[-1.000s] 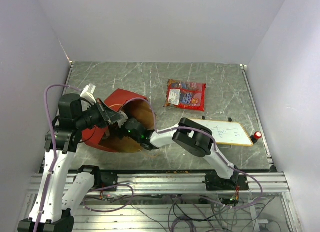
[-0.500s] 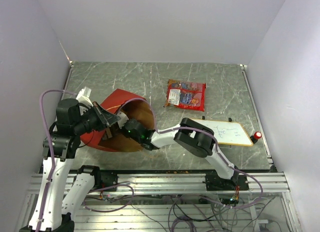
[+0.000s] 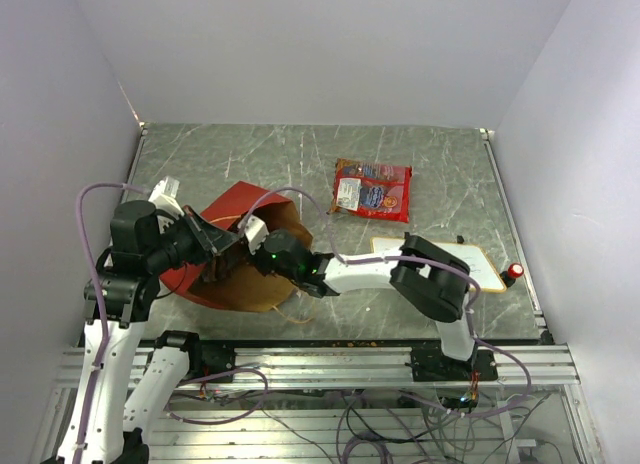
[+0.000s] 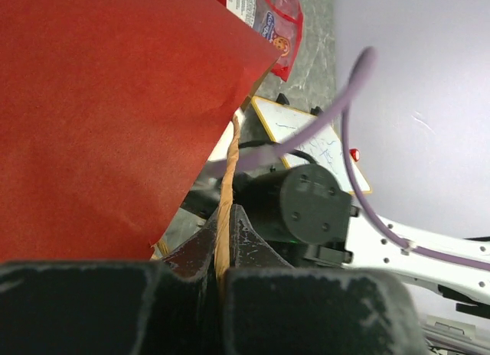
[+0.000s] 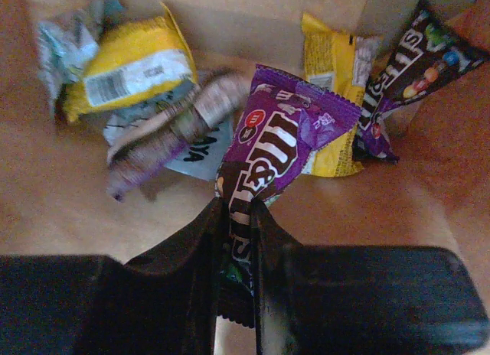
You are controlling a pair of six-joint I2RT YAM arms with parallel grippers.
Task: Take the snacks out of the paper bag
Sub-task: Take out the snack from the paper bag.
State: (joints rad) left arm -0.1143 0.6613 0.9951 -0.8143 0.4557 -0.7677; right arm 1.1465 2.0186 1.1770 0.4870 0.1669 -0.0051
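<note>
The paper bag (image 3: 225,274) lies on its side, red outside, brown inside, mouth toward the right. My left gripper (image 3: 222,248) is shut on the bag's twisted handle; in the left wrist view the tan handle (image 4: 225,179) runs between its closed fingers (image 4: 249,240). My right gripper (image 5: 240,217) is inside the bag, shut on a purple packet (image 5: 272,144). Other snacks lie on the bag's floor beyond it: a yellow packet (image 5: 130,68), a second yellow one (image 5: 329,79), a dark packet (image 5: 417,53) and a pale blue-white one (image 5: 61,37). A large red snack bag (image 3: 372,189) lies on the table.
A wood-framed white board (image 3: 445,264) lies right of the bag, partly under my right arm (image 3: 430,284), with a red knob (image 3: 514,272) at its right end. The marbled table (image 3: 200,159) has side rails and walls close around it.
My right gripper has shut on the purple packet and its arm has drawn back rightward. The left gripper keeps its hold on the handle.
</note>
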